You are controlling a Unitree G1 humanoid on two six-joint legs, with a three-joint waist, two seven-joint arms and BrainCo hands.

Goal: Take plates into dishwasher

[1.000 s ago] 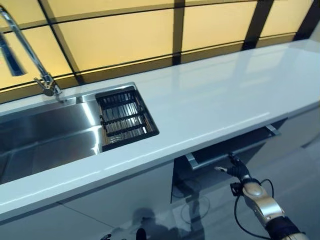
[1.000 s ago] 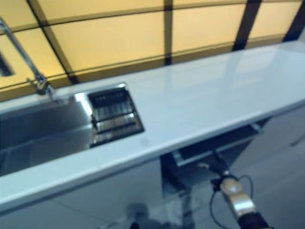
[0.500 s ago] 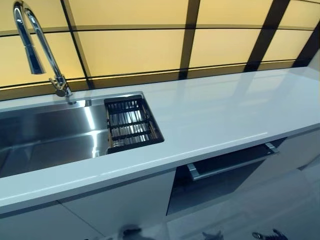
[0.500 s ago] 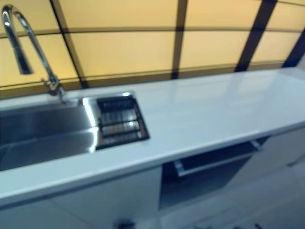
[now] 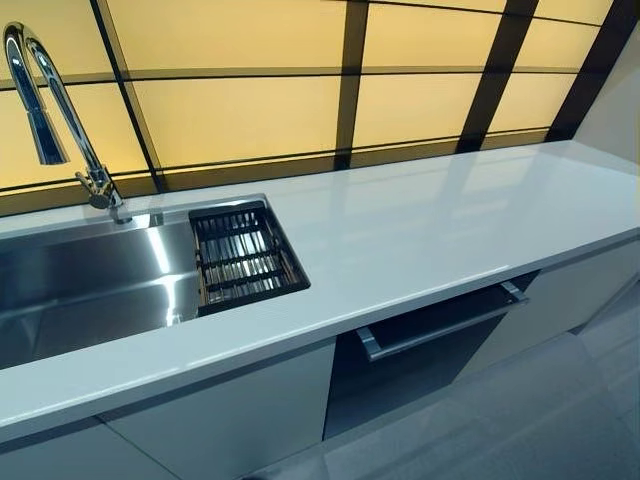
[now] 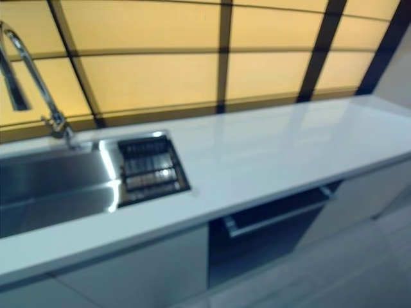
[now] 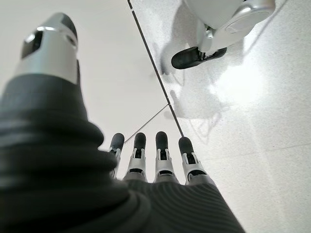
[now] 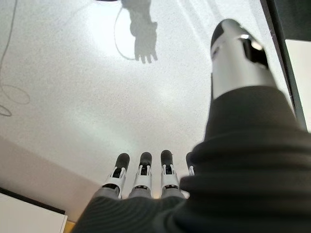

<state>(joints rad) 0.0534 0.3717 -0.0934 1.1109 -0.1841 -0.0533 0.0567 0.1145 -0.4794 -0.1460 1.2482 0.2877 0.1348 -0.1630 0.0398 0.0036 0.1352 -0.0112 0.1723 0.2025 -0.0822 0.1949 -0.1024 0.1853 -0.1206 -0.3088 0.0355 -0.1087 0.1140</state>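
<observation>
**Left eye view: glossy counter, dishwasher door shut, both hands down by the floor**

Left eye view takes in a long white countertop (image 5: 420, 230), smooth and shiny. Set into it at the left, a brushed steel sink (image 5: 90, 280) with a curved chrome tap (image 5: 50, 100) behind. Inside the sink's right end, a dark rectangular rack (image 5: 243, 256) of thin parallel bars. Behind the counter, amber wall panels (image 5: 240, 115) split by dark strips. Under the counter, right of a plain white cabinet front (image 5: 220, 420), the dishwasher (image 5: 420, 345): door shut, long metal handle (image 5: 440, 320) along its top edge, dark front showing. Possibly something within, but the door hides it. No plates visible on counter, in sink or in either hand.

Left hand (image 7: 150, 160): fingers straight and side by side, thumb apart, empty, above pale speckled floor (image 7: 252, 126). Right hand (image 8: 146, 179): likewise straight, spread loosely, holding nothing, over the same floor.
</observation>
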